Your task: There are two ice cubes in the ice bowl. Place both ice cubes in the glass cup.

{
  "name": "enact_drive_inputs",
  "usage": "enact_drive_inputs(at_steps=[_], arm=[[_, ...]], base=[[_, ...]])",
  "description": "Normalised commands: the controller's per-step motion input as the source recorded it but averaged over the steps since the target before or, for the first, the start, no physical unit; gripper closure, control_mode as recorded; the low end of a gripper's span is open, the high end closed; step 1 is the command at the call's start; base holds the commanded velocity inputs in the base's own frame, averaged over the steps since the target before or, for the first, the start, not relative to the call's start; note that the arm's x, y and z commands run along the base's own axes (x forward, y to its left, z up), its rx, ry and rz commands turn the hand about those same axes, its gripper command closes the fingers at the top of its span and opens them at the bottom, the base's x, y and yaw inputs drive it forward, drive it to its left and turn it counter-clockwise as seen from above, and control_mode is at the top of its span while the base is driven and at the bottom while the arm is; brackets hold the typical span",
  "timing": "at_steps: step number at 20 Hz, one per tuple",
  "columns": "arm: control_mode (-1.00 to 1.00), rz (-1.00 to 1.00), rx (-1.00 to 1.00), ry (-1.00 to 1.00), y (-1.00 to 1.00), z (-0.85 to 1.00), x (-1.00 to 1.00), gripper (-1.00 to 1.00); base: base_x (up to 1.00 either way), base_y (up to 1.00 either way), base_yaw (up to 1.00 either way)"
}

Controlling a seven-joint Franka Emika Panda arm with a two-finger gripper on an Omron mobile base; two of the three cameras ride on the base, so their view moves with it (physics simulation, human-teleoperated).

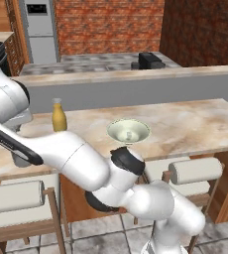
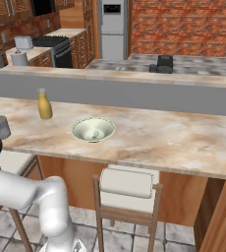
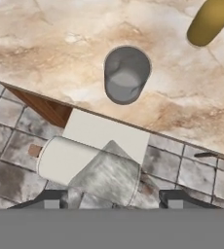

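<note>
Ice cube (image 3: 106, 175): whitish-grey and translucent, it sits between the two fingertips of the tool (image 3: 113, 200) at the bottom of the hand view.
Tool state: jaws stand partly apart with the cube filling most of the space between them; it looks gripped, though the contact on the right-hand fingertip is hard to make out.
Glass cup (image 3: 126, 75): upright on the surface (image 3: 60, 44), close to its near edge. In the hand view it lies straight above the tool and the held cube, apart from both. A paler patch shows inside it; I cannot tell what that is.
Under the cube: in the hand view the cube shows against a white stool (image 3: 104, 133) and the grey tiled floor (image 3: 7, 126), on the near side of the surface's edge.
Other ice cube (image 1: 129, 134): a small pale lump at the bottom of the ice bowl (image 1: 117, 126), well apart from the tool.
Ice bowl position: on the surface about midway between its front and back edges; in the right base view it stands to the right of the cup, well apart from it.
Yellow bottle (image 2: 44, 105): upright, set back on the surface, between cup and bowl as seen across the right base view.
</note>
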Motion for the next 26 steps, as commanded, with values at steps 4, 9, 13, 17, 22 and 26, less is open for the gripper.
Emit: enact_drive_inputs(at_steps=[4,9,13,17,22,26], arm=[[-1.0,0.0,0.0,0.0,0.0,-0.49,0.19,1.0],[-1.0,0.0,0.0,0.0,0.0,-0.36,0.16,1.0],[-1.0,0.0,0.0,0.0,0.0,-0.28,0.25,1.0],[-1.0,0.0,0.0,-0.02,0.0,-0.31,0.29,1.0],[-1.0,0.0,0.0,-0.02,0.0,-0.41,0.3,1.0],[-1.0,0.0,0.04,0.0,0.0,-0.16,0.35,1.0]], base=[[0.0,0.0,0.0],[0.0,0.0,0.0],[0.0,0.0,0.0],[0.0,0.0,0.0],[0.0,0.0,0.0],[0.0,0.0,0.0]])
